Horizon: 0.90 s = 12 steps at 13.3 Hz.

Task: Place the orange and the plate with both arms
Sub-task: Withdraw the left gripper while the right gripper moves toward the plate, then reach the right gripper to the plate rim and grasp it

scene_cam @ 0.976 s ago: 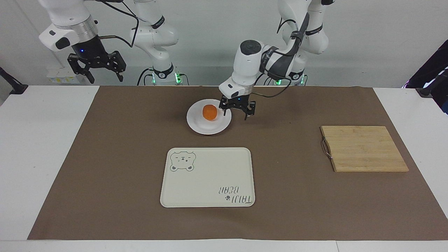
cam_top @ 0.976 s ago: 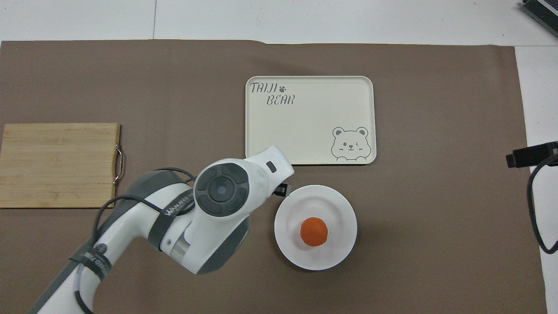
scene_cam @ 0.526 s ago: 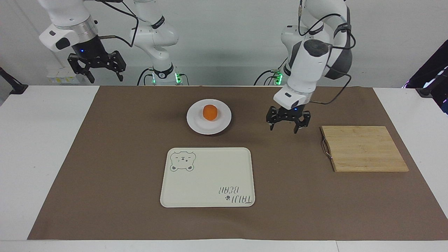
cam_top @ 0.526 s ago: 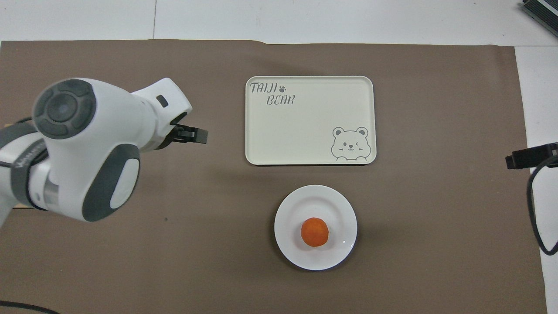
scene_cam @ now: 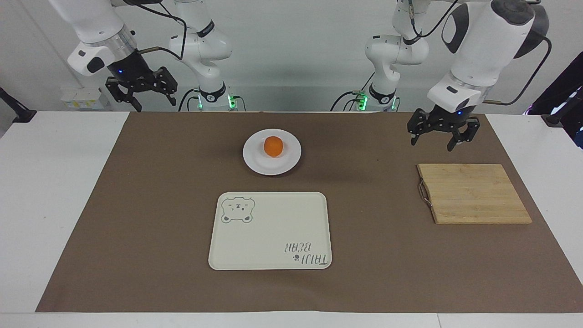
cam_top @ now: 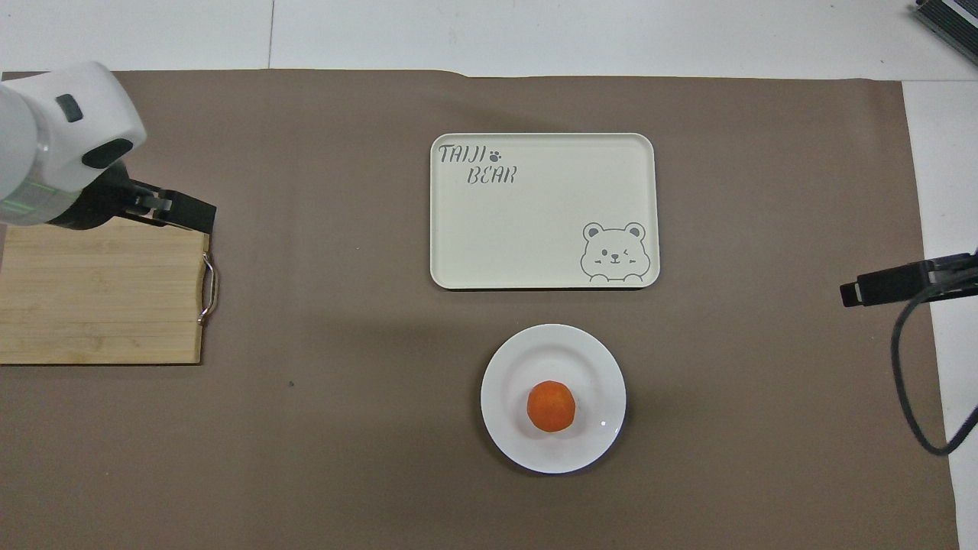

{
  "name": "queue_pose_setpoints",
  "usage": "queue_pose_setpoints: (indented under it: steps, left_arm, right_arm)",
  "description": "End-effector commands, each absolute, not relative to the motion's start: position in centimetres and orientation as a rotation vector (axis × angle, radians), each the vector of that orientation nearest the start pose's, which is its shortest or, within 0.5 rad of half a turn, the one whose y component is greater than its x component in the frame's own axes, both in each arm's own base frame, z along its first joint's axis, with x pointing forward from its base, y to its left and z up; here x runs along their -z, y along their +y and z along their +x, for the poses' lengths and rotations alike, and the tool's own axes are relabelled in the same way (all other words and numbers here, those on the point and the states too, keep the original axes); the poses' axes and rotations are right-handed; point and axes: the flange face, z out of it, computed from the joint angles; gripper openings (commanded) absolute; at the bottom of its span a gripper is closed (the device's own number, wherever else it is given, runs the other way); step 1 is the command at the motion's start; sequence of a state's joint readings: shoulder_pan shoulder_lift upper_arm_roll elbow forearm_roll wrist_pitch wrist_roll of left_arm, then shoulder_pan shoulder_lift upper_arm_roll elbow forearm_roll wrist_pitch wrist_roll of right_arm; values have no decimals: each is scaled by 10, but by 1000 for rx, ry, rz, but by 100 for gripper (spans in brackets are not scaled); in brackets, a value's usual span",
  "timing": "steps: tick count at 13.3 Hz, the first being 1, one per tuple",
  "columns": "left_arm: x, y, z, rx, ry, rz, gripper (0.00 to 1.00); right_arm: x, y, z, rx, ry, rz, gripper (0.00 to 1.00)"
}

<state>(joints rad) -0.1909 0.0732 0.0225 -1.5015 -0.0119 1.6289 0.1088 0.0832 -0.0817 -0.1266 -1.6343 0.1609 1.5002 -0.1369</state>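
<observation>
Orange point(scene_cam: 273, 146) upright on white plate point(scene_cam: 255, 162)

The orange point(scene_cam: 273, 146) is a small, round, bright-orange fruit sitting on the plate point(scene_cam: 255, 163), slightly off the plate's middle. The plate is a round, glossy, plain white shallow dish with a raised rim, lying flat on the worktop's brown mat, nearer to the robots than the cream tray point(scene_cam: 268, 237).
</observation>
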Motion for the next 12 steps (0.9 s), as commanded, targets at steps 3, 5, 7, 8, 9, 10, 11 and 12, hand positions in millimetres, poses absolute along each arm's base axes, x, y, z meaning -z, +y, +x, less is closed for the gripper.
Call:
queue_pose_setpoints:
  steps: [3,5,7,8,9,10,11,12]
  left_arm:
    - [-667,-42,552,29,365,-3117,100]
    - [-677,-35,546,55,369,-3116,100]
    - [-680,-28,538,49,397,-3119,100]
    - [-680,-28,537,44,396,-3121,100]
    - [-680,-28,537,42,396,-3122,100]
    - [-679,-28,537,32,399,-3122,100]
    - [-679,-28,537,32,396,-3123,100]
    - [-680,-28,536,32,396,-3123,100]
  right_arm:
    - [-569,4,522,-57,-89,-2755,100]
    - [-537,11,520,-61,-111,-2655,100]
    - [-501,10,516,-26,-163,-2576,100]
    - [-485,4,513,-21,-177,-2532,100]
    - [-469,4,508,-16,-198,-2484,100]
    - [-455,2,503,-10,-232,-2456,100]
    - [-446,2,500,-5,-255,-2442,100]
    - [-441,4,497,-8,-255,-2422,100]
